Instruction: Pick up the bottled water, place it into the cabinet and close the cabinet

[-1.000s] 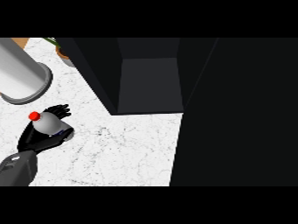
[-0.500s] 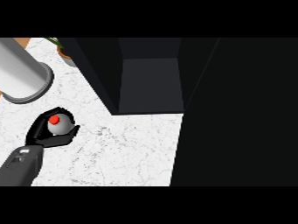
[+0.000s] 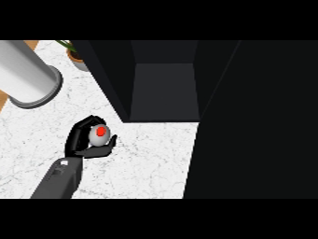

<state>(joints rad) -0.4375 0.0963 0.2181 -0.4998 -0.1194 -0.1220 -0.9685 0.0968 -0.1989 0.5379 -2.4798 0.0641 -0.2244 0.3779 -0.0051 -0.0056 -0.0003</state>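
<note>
Far left of the cabinet (image 3: 165, 91), a large pale cylinder (image 3: 20, 74) stands on the white marble counter (image 3: 141, 163), and a small potted plant (image 3: 75, 56) sits just beside the cabinet's left wall. Below and left of the cabinet's open front, the left hand (image 3: 79, 142) is curled round the bottled water (image 3: 99, 135), whose red cap faces up, held above the counter and outside the cabinet. Right of the cabinet's opening, a broad dark panel (image 3: 271, 121) fills the view.
</note>
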